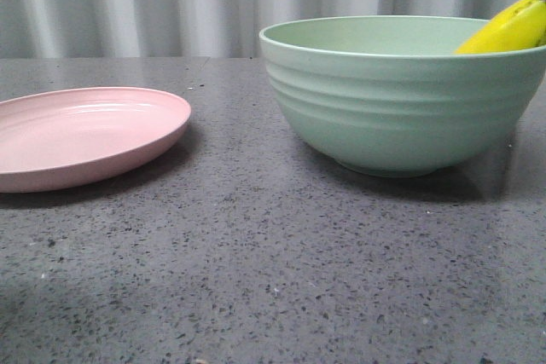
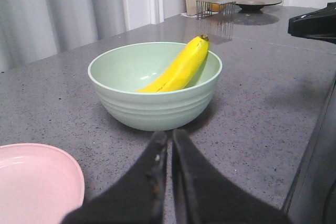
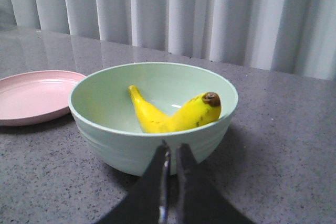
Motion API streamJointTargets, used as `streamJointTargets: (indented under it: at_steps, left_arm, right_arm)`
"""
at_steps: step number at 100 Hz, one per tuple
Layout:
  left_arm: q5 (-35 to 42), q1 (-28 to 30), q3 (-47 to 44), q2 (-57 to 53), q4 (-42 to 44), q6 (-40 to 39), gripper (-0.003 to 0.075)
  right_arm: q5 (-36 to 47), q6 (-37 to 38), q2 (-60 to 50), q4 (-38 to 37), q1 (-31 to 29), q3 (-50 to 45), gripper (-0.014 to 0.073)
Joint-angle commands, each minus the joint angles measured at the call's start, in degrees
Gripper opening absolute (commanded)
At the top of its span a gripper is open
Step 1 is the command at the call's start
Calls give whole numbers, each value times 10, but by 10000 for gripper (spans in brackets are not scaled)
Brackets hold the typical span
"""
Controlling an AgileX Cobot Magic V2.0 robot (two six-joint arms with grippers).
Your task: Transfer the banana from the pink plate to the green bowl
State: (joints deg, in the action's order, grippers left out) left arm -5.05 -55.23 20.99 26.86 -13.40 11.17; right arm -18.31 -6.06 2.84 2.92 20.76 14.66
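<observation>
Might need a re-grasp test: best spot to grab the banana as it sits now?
Grip the banana at its raised end, which leans on the green bowl rim and pokes above it. Come from above with the claw across the narrow width; the lower end sits deep against the wall.

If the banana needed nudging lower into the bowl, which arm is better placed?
Probably the right: its shut end effector faces the green bowl closely, with the banana tip on the right side.
</observation>
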Motion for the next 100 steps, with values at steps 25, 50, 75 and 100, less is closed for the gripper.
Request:
streamJointTargets:
  at_steps: [25, 50, 75, 100]
  left_arm:
    - [42, 1, 14, 1, -7, -5, -20]
    - [64, 9, -5, -1, 23, -5, -20]
    - [184, 119, -65, -46, 80, -5, -20]
    - [158, 278, -130, -133, 89, -5, -20]
  right_arm:
    - [38, -4, 5, -5, -3, -19, -64]
    - [37, -4, 5, -5, -3, -19, -64]
    - [37, -4, 5, -5, -3, -19, -64]
    - [37, -4, 5, -5, -3, -19, -64]
